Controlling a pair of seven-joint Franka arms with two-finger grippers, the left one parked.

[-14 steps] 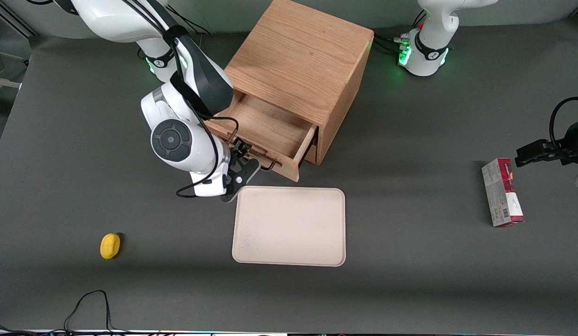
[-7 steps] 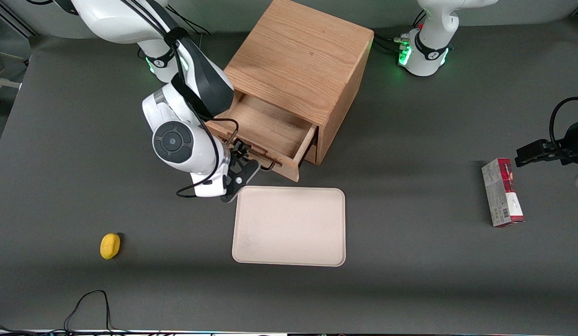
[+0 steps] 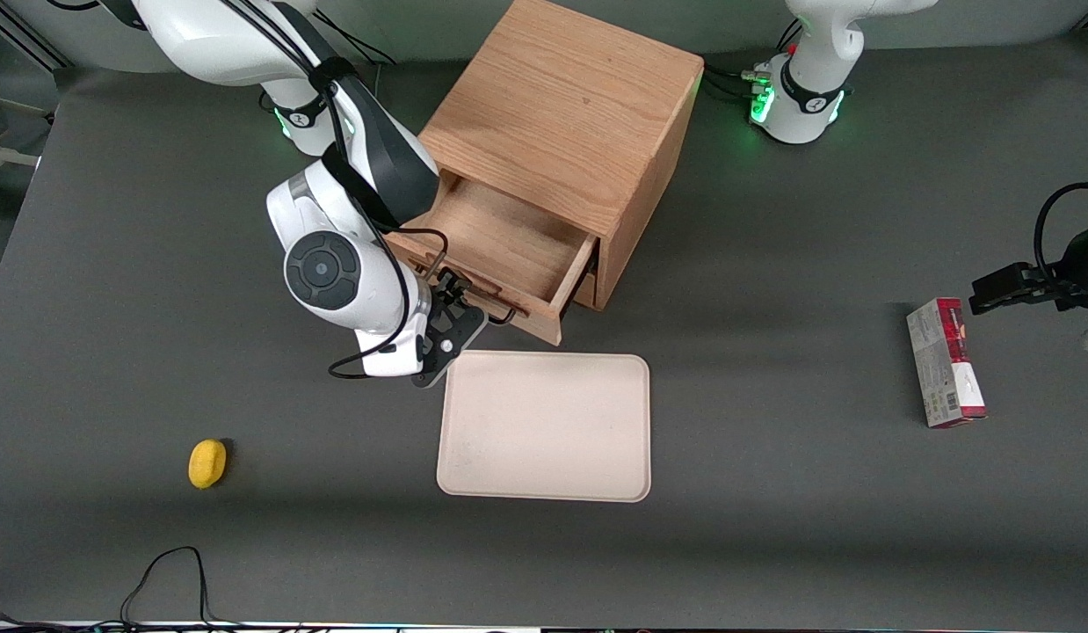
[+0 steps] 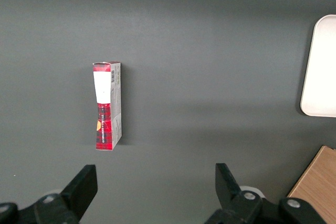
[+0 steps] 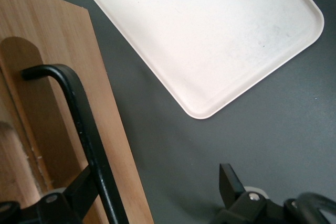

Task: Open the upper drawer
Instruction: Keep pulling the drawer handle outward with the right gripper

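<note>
The wooden cabinet stands at the back middle of the table. Its upper drawer is pulled out, and its light oak inside is bare. The black bar handle runs along the drawer front. My right gripper is at the handle, on the side nearer the front camera. In the right wrist view the gripper is open. The handle and the drawer front lie between the fingers, close to one finger. The other finger stands well apart over the mat.
A beige tray lies just in front of the open drawer, close to the gripper, and shows in the right wrist view. A yellow object lies toward the working arm's end. A red box lies toward the parked arm's end.
The right arm's wrist has shifted slightly, with the gripper still at the handle. The drawer has come out slightly further.
</note>
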